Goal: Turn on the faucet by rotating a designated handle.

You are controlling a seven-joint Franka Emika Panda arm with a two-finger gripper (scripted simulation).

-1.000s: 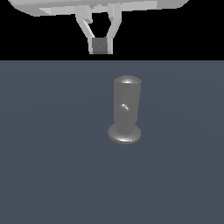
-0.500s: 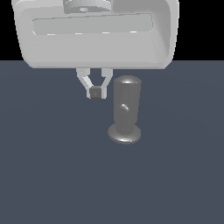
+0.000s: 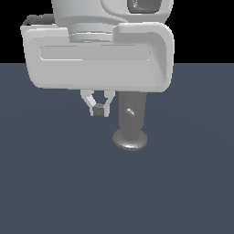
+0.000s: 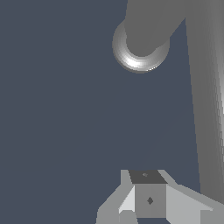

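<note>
Your gripper (image 3: 98, 109) looks pinched shut with nothing in it, the two fingers meeting at a small dark pad, so you're probably set up to push the handle rather than grab it. It hangs just beside the faucet (image 3: 132, 121), on the exterior view's left, at about mid-height of the cylinder and not touching it. The arm's big white body blocks the faucet's top in that view, so you can't see where the rod leaves the cylinder. In the wrist view the handle (image 4: 204, 109) seems to be that long grey bar running past the fingers, with the faucet's flared foot (image 4: 140, 59) further off. My guess is you're lining up alongside the rod for a sideways sweep.
</note>
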